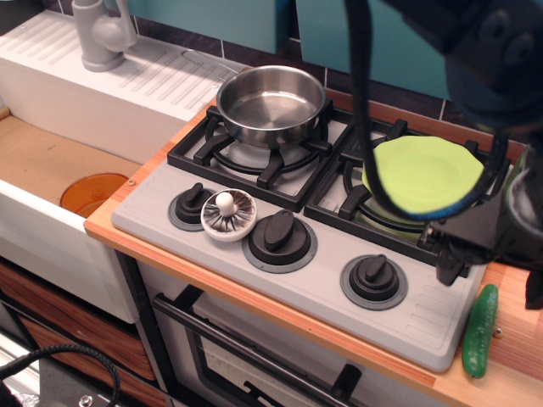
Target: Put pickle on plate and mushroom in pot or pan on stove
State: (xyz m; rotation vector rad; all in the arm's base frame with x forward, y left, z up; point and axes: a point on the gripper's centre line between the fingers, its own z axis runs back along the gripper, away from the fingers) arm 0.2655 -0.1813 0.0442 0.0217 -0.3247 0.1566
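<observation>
Wooden surface (517,263) carries the pickle (479,330), lying just right of the stove (322,288) near its front corner. Above it hang the dark fingers (450,264), spread apart and holding nothing. On the right burner sits the plate (422,174); the pot (271,104) stands on the left burner. Between two knobs rests the mushroom (227,214), cap down.
</observation>
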